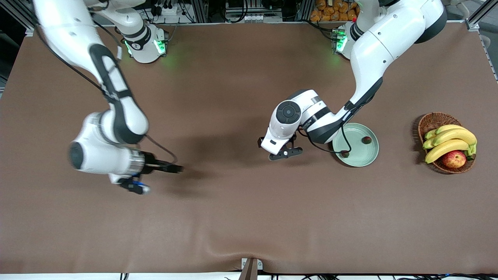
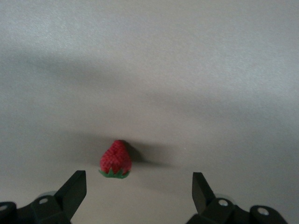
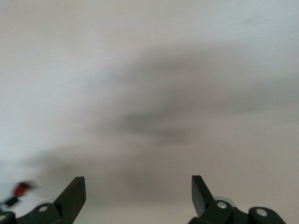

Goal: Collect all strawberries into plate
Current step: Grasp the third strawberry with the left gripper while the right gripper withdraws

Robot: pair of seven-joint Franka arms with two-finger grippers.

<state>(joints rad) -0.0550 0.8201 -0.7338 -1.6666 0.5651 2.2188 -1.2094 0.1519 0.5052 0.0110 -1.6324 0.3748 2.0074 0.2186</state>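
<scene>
The pale green plate (image 1: 360, 153) lies toward the left arm's end of the table. Two strawberries lie in it, one (image 1: 366, 140) by the rim nearer the basket and one (image 1: 345, 154) by the rim nearer the front camera. A third strawberry (image 2: 116, 160) lies on the brown cloth; the left wrist view shows it, and the left hand hides it in the front view. My left gripper (image 1: 285, 153) is beside the plate, low over this berry, open (image 2: 138, 176), with the berry ahead of the fingertips and closer to one finger (image 2: 74, 186). My right gripper (image 1: 177, 168) (image 3: 138, 179) is open and empty over bare cloth.
A brown wicker basket (image 1: 432, 120) with bananas (image 1: 451, 140) and a red-yellow apple (image 1: 454, 158) stands at the left arm's end of the table. The left arm's cable hangs over the plate. A small blurred red thing (image 3: 21, 188) shows at the edge of the right wrist view.
</scene>
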